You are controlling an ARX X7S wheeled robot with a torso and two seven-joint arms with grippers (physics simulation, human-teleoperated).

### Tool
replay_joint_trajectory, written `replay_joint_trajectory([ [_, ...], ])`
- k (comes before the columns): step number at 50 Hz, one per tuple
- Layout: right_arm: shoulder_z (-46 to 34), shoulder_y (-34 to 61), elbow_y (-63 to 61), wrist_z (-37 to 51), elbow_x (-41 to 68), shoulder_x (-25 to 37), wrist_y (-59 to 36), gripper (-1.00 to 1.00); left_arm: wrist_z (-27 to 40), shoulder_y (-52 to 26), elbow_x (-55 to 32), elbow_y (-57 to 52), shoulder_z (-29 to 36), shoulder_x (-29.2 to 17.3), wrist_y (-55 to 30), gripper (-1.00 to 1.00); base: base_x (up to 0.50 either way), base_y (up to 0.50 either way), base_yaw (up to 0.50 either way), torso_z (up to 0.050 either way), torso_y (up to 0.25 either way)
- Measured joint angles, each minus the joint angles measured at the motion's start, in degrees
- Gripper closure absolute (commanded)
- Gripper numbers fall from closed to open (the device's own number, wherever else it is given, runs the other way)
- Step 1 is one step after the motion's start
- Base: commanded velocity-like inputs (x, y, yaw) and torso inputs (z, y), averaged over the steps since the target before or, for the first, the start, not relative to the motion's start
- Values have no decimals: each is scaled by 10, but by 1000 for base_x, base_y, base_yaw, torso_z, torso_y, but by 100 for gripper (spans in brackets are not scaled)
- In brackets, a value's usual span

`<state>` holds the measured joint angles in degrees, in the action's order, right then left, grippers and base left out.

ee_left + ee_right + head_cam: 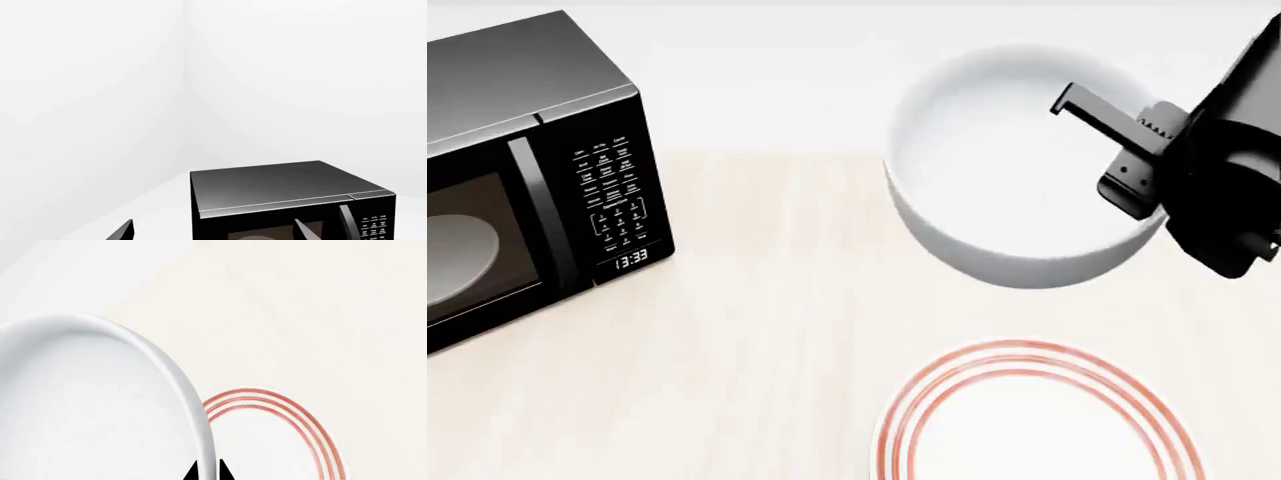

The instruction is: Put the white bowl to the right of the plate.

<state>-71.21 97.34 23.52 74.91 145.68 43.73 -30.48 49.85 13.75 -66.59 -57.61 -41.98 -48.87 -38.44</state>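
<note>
We hold bowl point(1014, 190) by rim, R gripper point(1114, 150) fingers clamped; it's beyond plate point(1034, 420), not yet to its right. L fingers apart.

At the right edge of the head view, the robot's right arm point(1228, 150) is a bulky, glossy black housing ending in a flat, angular black finger point(1108, 112) with a ridged grip strip. In the wrist views only dark, tapered black fingertips point(208, 471) show at the lower frame edge point(123, 232).
</note>
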Motion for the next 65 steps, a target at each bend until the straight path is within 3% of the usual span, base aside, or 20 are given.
replay_joint_trajectory([
  [41,5,-74,53,-53,12,186,12,100,10,-7,8,8,30,-7,12,-100,0,0,0,0,0],
  [65,-2,-138,61,-94,11,245,43,100,13,-1,14,9,37,-11,20,-100,0,0,0,0,0],
])
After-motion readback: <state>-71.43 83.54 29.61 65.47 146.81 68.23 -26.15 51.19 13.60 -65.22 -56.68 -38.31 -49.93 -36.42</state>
